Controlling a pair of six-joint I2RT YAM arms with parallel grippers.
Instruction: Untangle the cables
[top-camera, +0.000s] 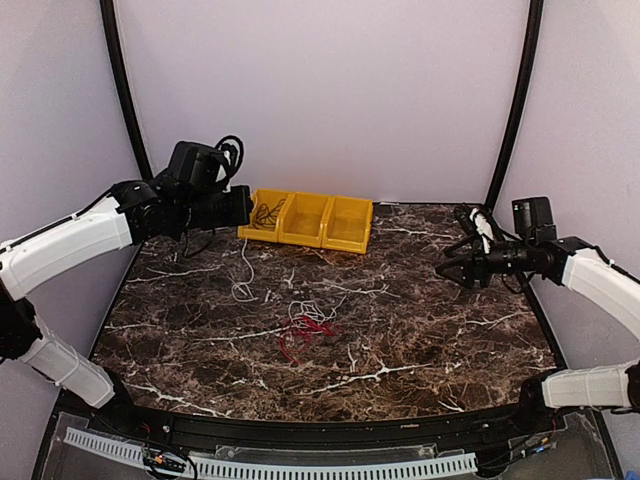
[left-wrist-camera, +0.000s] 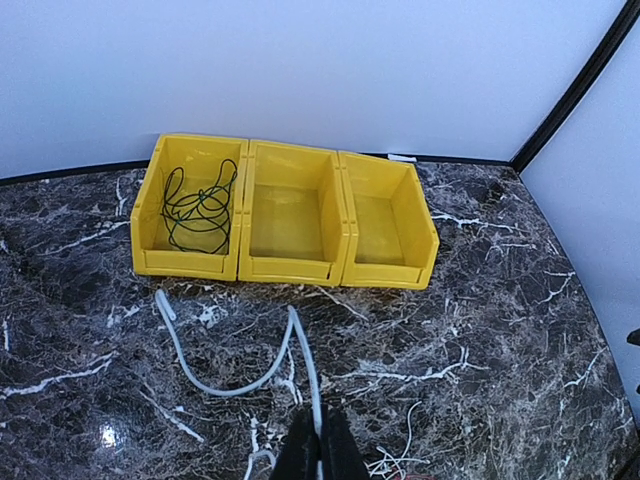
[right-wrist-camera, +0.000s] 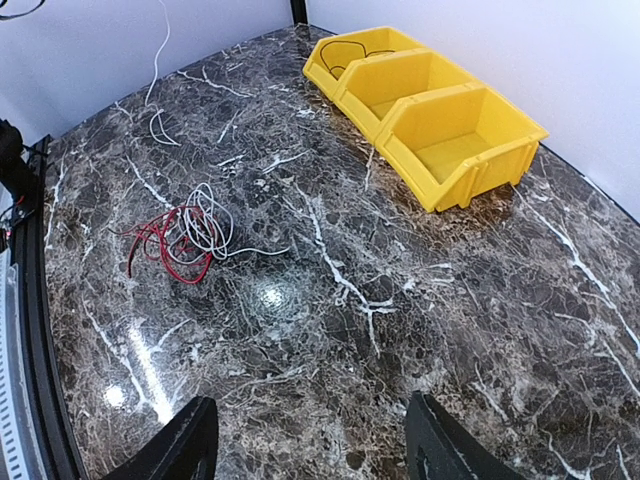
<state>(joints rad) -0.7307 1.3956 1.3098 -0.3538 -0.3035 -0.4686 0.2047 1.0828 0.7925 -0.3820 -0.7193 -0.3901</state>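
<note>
My left gripper (top-camera: 245, 206) is shut on a thick white cable (left-wrist-camera: 229, 391) near the yellow bins (top-camera: 312, 222). That cable hangs from the jaws and loops on the marble (top-camera: 242, 280). A red cable (top-camera: 302, 335) and a thin white one (right-wrist-camera: 207, 225) lie tangled together mid-table, the red part (right-wrist-camera: 165, 250) toward the front. A dark cable (left-wrist-camera: 200, 210) is coiled in the leftmost bin. My right gripper (top-camera: 447, 268) hovers open at the right side, far from the bundle, with nothing between its fingers (right-wrist-camera: 190, 445).
Three joined yellow bins (left-wrist-camera: 290, 215) stand at the back of the table; the middle and right ones hold nothing. Grey walls and black corner posts (top-camera: 515, 100) enclose the space. A white slotted rail (top-camera: 330, 466) runs along the front edge.
</note>
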